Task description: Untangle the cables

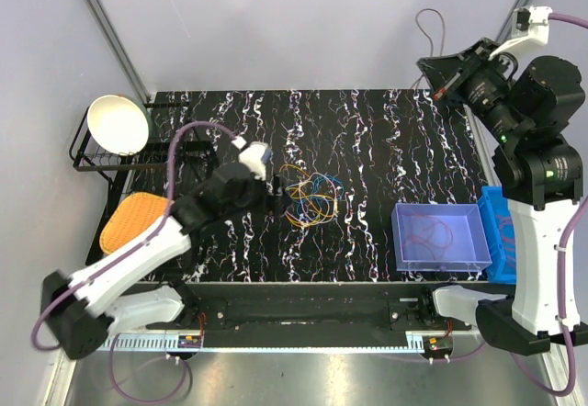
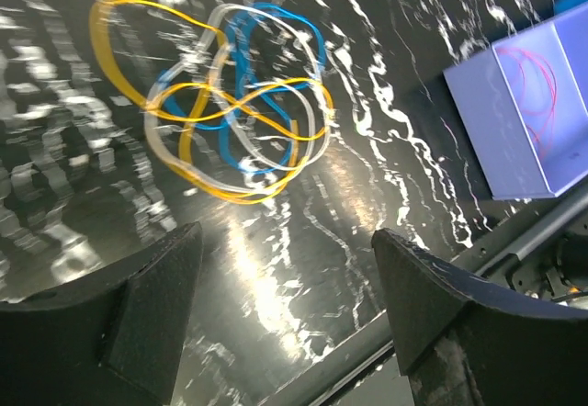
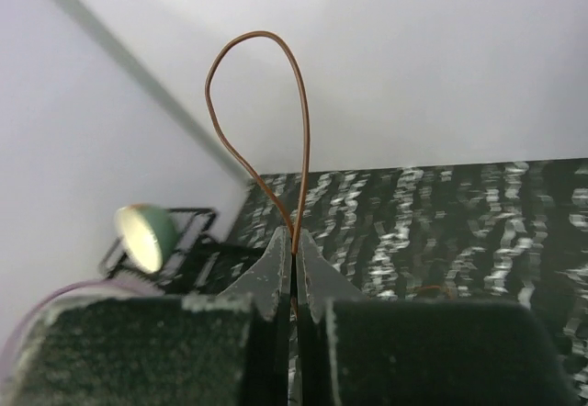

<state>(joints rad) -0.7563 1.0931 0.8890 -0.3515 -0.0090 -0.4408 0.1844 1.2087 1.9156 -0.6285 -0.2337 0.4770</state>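
Observation:
The cables lie in a looped tangle of orange, yellow, blue and whitish wires at the middle of the black marbled table. They also show in the left wrist view. My left gripper sits just left of the tangle, low over the table. Its jaws are open and empty, and the tangle lies beyond the fingertips. My right gripper is raised high at the back right. It is shut on a single brown cable, whose loop stands up above the closed fingertips and also shows from the top.
A clear blue box at the front right holds a thin red wire. A blue bin stands beside it. A white bowl sits on a black rack at the back left, and an orange pad lies in front of it.

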